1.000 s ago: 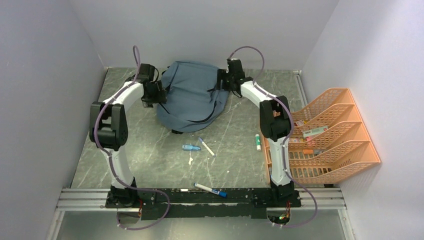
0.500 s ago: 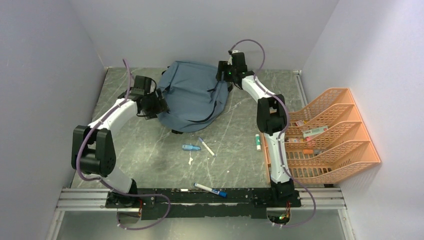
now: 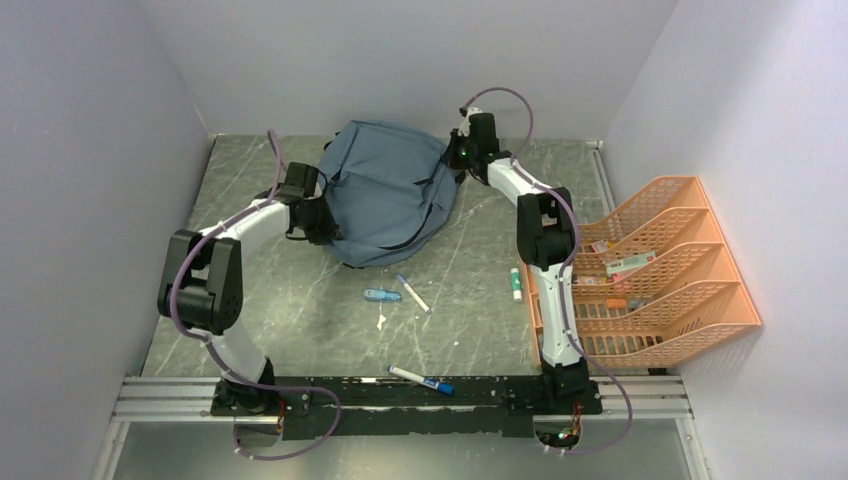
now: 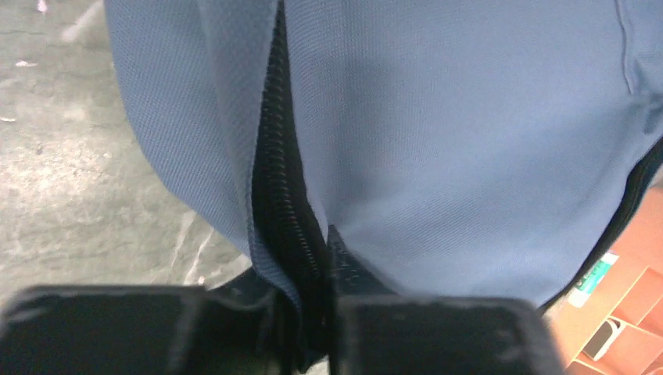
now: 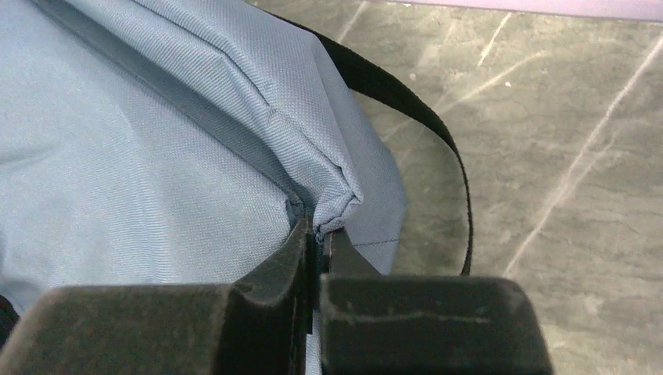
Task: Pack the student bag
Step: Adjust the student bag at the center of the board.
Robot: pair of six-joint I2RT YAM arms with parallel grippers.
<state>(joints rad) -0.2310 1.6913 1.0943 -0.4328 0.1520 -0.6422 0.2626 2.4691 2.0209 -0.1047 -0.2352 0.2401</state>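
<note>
the bag (image 3: 385, 195) lies at the back middle of the worktop (image 3: 300, 320). its long side runs back to front, but i cannot tell which end is the top. the left fingers (image 4: 234, 328) pinch the edge by its zip (image 4: 281, 203). the right fingers (image 5: 297, 312) squeeze tight on a corner fold. this looks like getting hold. next, both should lift together, gently.

I see a grey-green marbled table (image 3: 300, 300) streaked with pale scuffs. The student bag (image 3: 385, 195) lies slumped against its far edge, about midway along. Near the centre, a small blue object (image 3: 381, 295) and a white pen (image 3: 412, 294) lie just beside each other. A white tube (image 3: 516, 283) lies beside the orange tray rack (image 3: 690, 300) at the right edge. A blue-capped marker (image 3: 420, 379) rests at the near edge.
</note>
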